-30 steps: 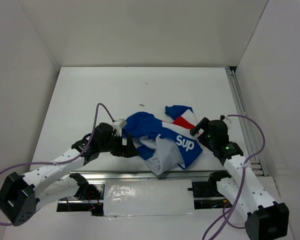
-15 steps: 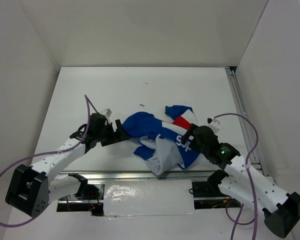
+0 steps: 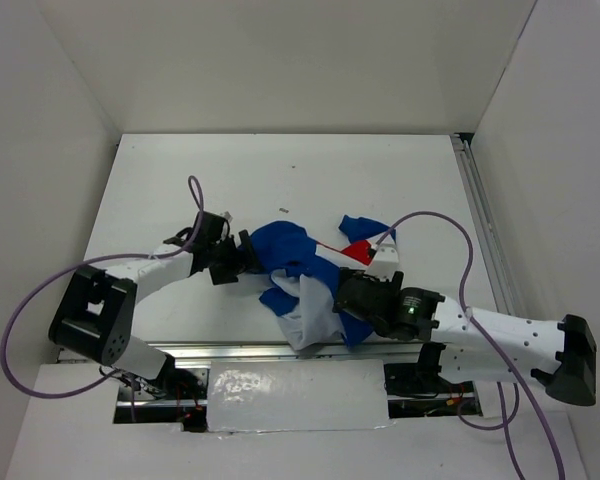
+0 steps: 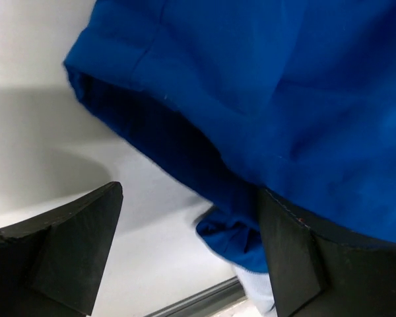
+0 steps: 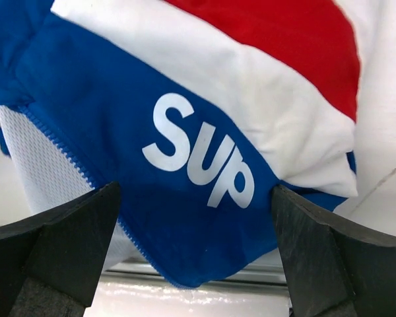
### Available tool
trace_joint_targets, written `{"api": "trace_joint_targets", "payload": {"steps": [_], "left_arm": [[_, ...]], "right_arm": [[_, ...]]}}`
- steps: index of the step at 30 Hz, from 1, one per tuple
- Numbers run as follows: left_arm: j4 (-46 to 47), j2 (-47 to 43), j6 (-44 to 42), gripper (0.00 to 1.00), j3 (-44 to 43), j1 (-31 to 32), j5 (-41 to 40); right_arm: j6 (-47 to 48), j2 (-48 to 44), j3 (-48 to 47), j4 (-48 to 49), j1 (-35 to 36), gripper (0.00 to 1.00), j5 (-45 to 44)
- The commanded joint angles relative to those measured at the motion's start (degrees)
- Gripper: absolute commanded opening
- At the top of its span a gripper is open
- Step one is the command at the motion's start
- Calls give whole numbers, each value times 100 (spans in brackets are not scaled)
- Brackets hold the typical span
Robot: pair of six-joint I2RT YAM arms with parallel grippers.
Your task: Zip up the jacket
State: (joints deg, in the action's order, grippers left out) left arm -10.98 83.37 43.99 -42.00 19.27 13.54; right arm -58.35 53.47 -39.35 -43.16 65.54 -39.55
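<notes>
Cloth lies bunched on the flat white desk, close to the arms: the blue hooded fabric jacket with red and white panels. Both pincers are wide and empty, the left pincer at the blue side, the right pincer over the white letters. I think they should pinch the edges and pull slowly flat, so the zip teeth show. Which way it points I cannot tell; the heap runs mostly left to right.

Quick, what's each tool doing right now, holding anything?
Left tool: open, straddling a jacket fold, not gripping.
Right tool: open over the jacket, holding nothing.
</notes>
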Motion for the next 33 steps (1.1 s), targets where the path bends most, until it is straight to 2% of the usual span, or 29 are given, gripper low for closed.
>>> {"api": "trace_joint_targets", "payload": {"steps": [1,5,7,8,9,10,16,18,23,25,26,27,29,30,31,33], "left_arm": [[255,319,83,92,-431,77,149],[105,846,110,84,-748,165,-62],[201,970,40,69,-845,165,69],[254,1083,-21,51,-906,165,131],[324,1128,-65,6,-933,165,271],[316,1155,-57,0,-968,165,289],[290,848,-154,0,-916,270,70],[325,506,-180,0,-766,297,26],[360,-470,-268,0,-380,393,-44],[316,-899,-320,0,-327,420,-79],[246,-1050,-321,0,-283,481,-141],[254,-1190,-364,0,-257,499,-159],[237,-1656,-391,0,-212,595,-168],[254,-1962,-469,0,-212,622,-159],[255,-2131,-496,0,-247,657,-150],[246,-2638,-645,0,-335,789,-124]], "right_arm": [[-310,119,-362,-431,126,100,-914],[-29,-82,-389,-265,266,100,-819],[795,-354,-328,321,451,100,-547],[1138,-442,-258,560,477,100,-327],[1620,-547,-144,989,477,100,136],[1729,-557,-108,1106,443,100,297],[1782,-6,-64,1107,-22,100,649],[1687,189,15,1204,-374,100,729],[2055,515,419,2003,-1603,100,1783],[2152,576,499,2232,-1807,89,1828],[2117,603,377,2215,-1938,77,1758],[2100,585,297,2137,-1940,51,1627],[2117,306,44,2092,-1835,31,1214],[2117,156,-54,2083,-1773,9,1074],[2126,-2,-151,2075,-1738,0,942],[2178,-512,-467,2039,-1711,0,651]]}}
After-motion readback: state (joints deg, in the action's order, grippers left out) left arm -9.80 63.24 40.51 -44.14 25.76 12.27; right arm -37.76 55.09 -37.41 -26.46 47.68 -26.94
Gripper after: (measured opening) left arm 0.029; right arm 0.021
